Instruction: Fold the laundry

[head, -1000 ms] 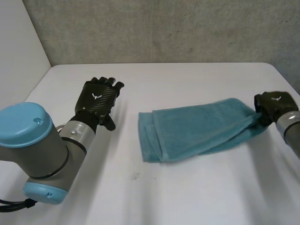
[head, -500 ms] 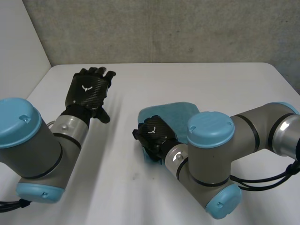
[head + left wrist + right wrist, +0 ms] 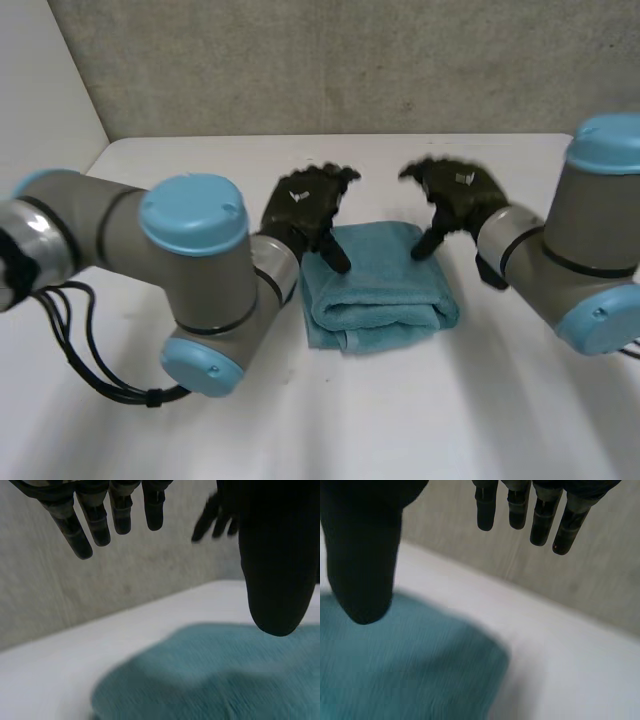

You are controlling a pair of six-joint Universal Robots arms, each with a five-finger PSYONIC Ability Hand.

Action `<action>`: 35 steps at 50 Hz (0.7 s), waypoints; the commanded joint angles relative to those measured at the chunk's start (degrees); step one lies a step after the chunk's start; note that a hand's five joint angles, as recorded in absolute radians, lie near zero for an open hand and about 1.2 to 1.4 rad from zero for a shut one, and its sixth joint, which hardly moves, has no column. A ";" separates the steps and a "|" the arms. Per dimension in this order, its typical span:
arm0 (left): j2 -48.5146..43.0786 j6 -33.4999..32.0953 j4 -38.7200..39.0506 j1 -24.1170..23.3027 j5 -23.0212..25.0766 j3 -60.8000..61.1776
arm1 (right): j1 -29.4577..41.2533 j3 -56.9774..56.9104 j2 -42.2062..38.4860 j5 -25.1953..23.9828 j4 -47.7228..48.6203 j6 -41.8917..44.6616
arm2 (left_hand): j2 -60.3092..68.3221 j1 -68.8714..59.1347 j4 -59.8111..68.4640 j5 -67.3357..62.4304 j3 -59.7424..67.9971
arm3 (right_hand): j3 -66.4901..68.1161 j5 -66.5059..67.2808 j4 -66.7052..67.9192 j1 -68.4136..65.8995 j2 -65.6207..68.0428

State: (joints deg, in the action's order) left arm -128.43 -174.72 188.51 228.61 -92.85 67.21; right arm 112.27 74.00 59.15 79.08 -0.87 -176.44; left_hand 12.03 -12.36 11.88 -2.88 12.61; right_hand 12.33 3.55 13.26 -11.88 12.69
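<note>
Towel (image 3: pixel 385 295) on table (image 3: pixel 400 420); left robot hand (image 3: pixel 305 205), right robot hand (image 3: pixel 458 192) above.

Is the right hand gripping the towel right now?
No, the right hand has straight fingers held apart from its thumb, and the towel lies below it, unpinched.

towel (image 3: pixel 380 285): no longer stretched long; now doubled into a compact rectangle
left hand (image 3: pixel 305 205): moved from the table's (image 3: pixel 450 420) left side to over the towel's far left edge
right hand (image 3: pixel 455 195): released the towel's end; fingers loose over its far right edge
</note>
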 commanded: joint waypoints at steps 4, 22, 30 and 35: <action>-6.57 0.08 -2.36 0.08 -0.84 0.55 | -2.41 -5.87 -13.00 -1.30 -8.62 0.65 | 0.04 0.30 0.19 0.81 -0.55 | -2.33 -3.55 -3.26 1.88 -2.69; 13.34 -0.63 -4.91 1.92 -1.19 4.95 | -2.32 -6.14 2.79 -1.04 -8.63 0.13 | -1.31 1.65 -1.16 2.16 -1.89 | -2.33 -3.55 -3.26 1.88 -2.69; 29.43 -1.41 -9.02 11.75 -1.02 4.77 | -4.33 -5.71 15.89 1.07 -6.96 -3.91 | -1.14 1.48 -0.99 1.99 -1.72 | -2.33 -3.55 -3.26 1.88 -2.69; 36.21 -2.64 -15.26 18.78 -0.40 3.63 | -7.95 -5.27 21.27 3.27 -6.96 -4.18 | -0.97 1.31 -0.82 1.82 -1.55 | -2.33 -3.55 -3.26 1.88 -2.69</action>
State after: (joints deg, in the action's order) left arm -101.91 -175.94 180.37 238.01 -93.84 72.05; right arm 107.90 68.18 73.92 80.03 -8.12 -179.64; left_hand 12.03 -12.36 11.88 -2.64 12.61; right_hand 11.60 3.18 13.26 -9.34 12.69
